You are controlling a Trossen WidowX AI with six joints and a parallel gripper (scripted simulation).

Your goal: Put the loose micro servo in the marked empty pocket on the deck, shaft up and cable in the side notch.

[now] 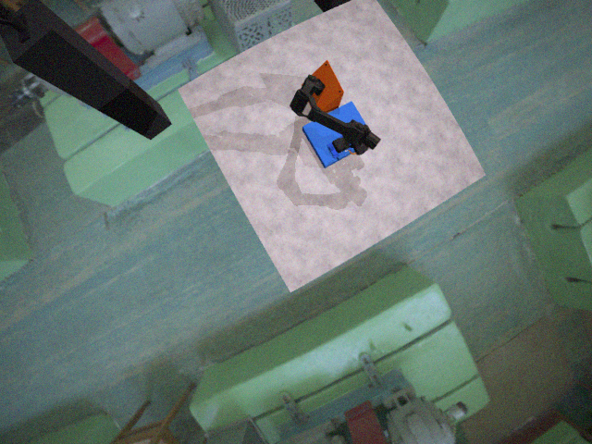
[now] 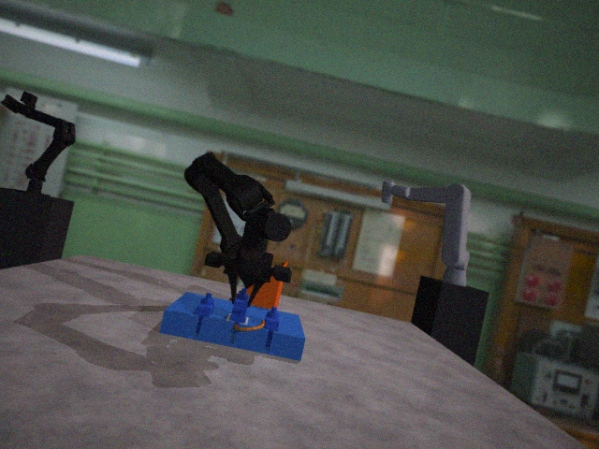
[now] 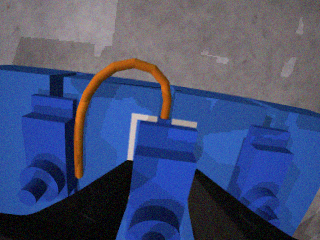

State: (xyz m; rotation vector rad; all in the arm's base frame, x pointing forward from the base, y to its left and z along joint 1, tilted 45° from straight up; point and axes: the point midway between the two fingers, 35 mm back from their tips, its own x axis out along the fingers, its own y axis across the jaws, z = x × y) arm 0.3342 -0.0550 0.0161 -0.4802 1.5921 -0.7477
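The blue micro servo is upright, shaft up, between the fingers of my gripper, which is shut on it. It is over the marked pocket, whose white outline shows behind and left of it in the wrist view. In the exterior view it stands higher than its neighbours; its ears' contact with the blue deck is hidden. The orange cable arches from the servo toward the left in the wrist view; I cannot see it lying in a notch.
Seated blue servos flank the pocket, one on the left and one on the right. An orange panel stands behind the deck on the pale table. Other arms stand beyond the table.
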